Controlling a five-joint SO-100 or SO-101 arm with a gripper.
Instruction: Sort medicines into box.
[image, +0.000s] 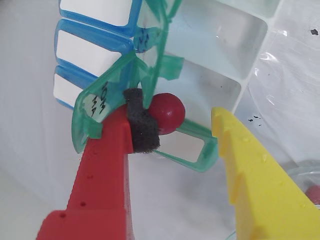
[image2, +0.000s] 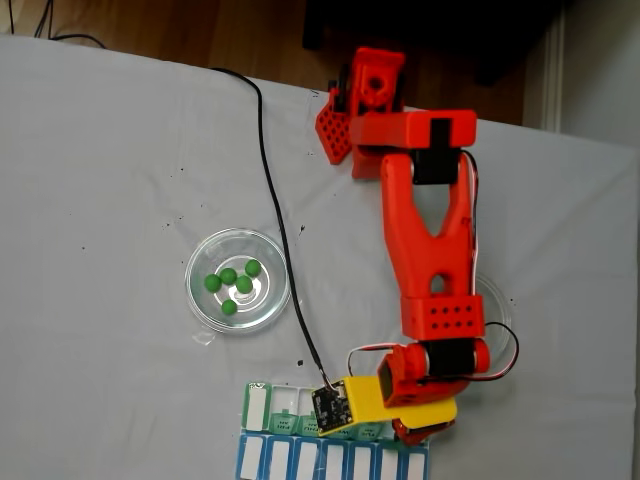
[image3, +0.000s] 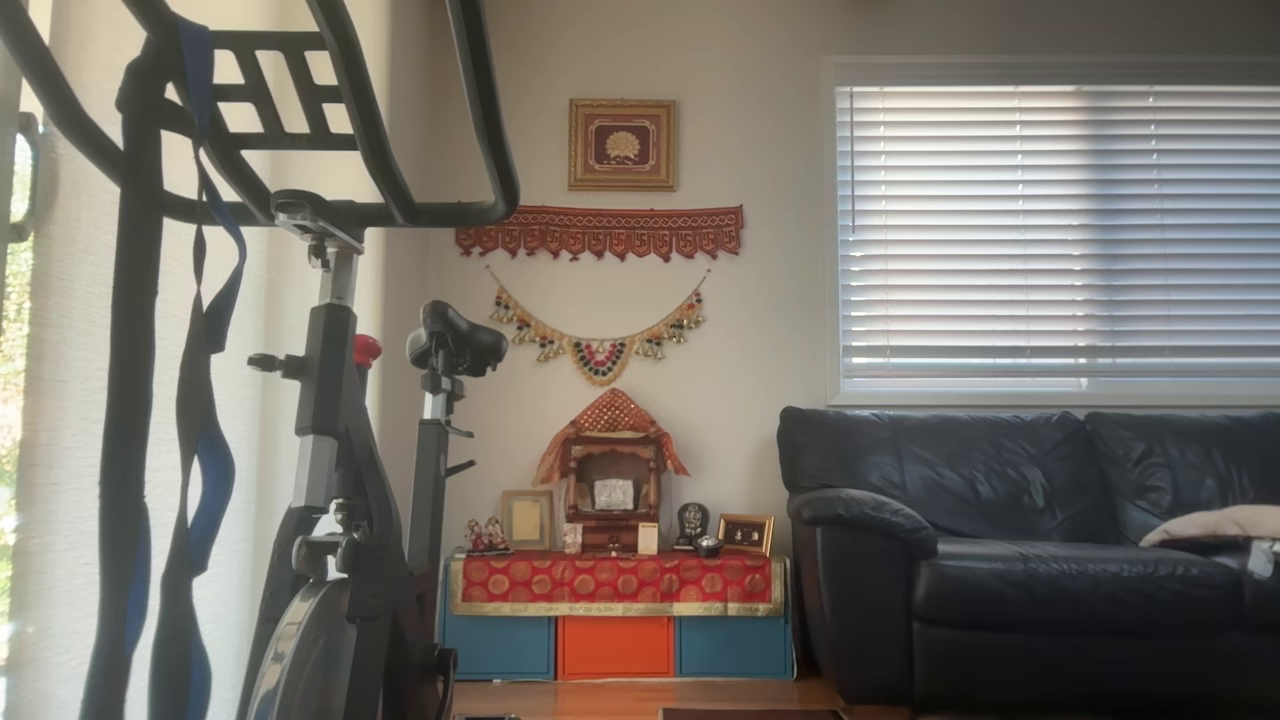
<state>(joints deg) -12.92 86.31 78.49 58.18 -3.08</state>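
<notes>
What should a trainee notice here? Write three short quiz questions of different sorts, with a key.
1. True or false: in the fixed view, the glass dish holds five green balls.
2. In the wrist view, the ball beside the hand is: A green, B red, C blue.
3. Fill in: the hand's fingers stand ___.
Key: 1 true; 2 B; 3 open.
</notes>
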